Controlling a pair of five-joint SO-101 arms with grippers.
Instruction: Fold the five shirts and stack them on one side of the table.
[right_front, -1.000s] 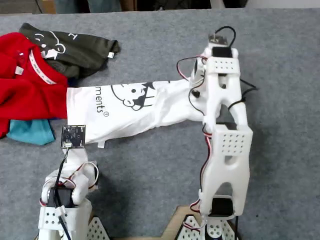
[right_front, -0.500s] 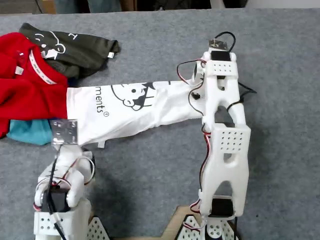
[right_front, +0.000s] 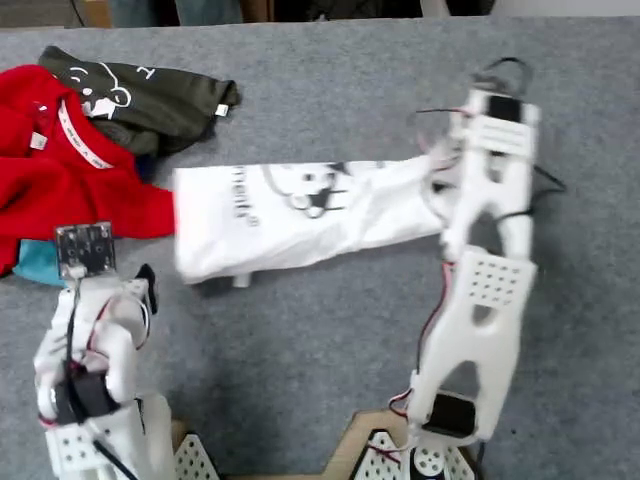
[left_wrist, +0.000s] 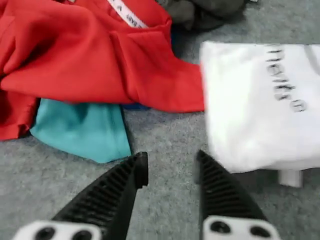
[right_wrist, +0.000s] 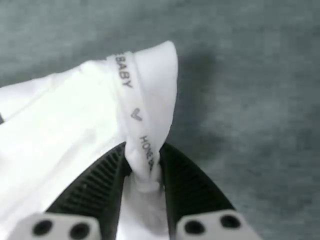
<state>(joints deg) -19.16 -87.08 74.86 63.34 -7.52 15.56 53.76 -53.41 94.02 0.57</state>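
High view: the long folded white shirt (right_front: 300, 215) lay across the middle of the grey felt-topped table (right_front: 300, 350). Its right end was tucked under the white plastic right arm (right_front: 480, 290), so the grip itself was hidden there. The crumpled red shirt (right_front: 70, 180) ran off the frame's left edge and buried most of a teal shirt (right_front: 35, 262). A dark olive shirt (right_front: 140, 95) was bunched up behind it. The black cartoon print and lettering on the white shirt were too smeared to read, tbh.

Left wrist view: the left hand (left_wrist: 170, 165) hovered empty over bare table, jaws a modest gap apart, between the teal shirt and the white shirt's edge. A dark blue sliver (left_wrist: 135, 106) peeked from under the red hem, no idea what it was. A small white tag (left_wrist: 290, 177) stuck out of the white shirt.

Right wrist view: the right hand (right_wrist: 144, 152) was pinched tight on the white shirt's collar band (right_wrist: 132, 100), which had lettering printed along it.
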